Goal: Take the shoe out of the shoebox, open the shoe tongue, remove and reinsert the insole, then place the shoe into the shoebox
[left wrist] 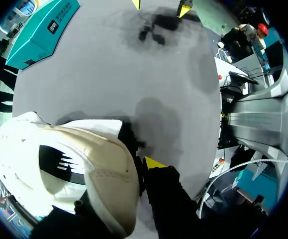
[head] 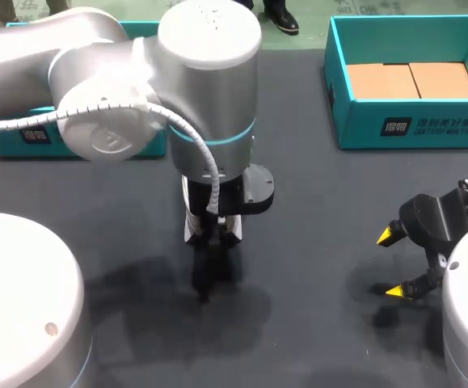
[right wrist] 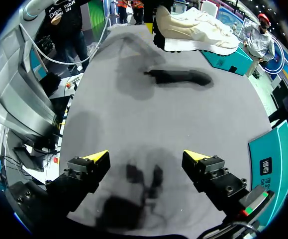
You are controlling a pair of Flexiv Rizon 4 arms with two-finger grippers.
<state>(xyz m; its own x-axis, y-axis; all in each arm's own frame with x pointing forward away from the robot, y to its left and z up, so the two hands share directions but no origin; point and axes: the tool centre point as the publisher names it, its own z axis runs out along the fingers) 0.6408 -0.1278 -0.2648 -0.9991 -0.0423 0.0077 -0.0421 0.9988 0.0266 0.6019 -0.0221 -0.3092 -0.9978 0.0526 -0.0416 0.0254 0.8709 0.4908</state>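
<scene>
Nearest, the right gripper [head: 393,263] hangs over the dark worktop [head: 314,202] with its fingers spread wide and nothing between them; at mid-worktop the left gripper [head: 211,242] pinches the white shoe [left wrist: 84,164] at the heel, holding it clear of the surface; farther right stands the open teal shoebox [head: 411,125].

A cream-white shoe [left wrist: 104,174] is showing a black patch with white stripes in its opening, a teal shoebox [head: 363,129] is showing a tan cardboard floor, and the right end effector [head: 390,263] is wearing bright yellow tips on black fingers against a dark grey worktop [head: 314,194].
</scene>
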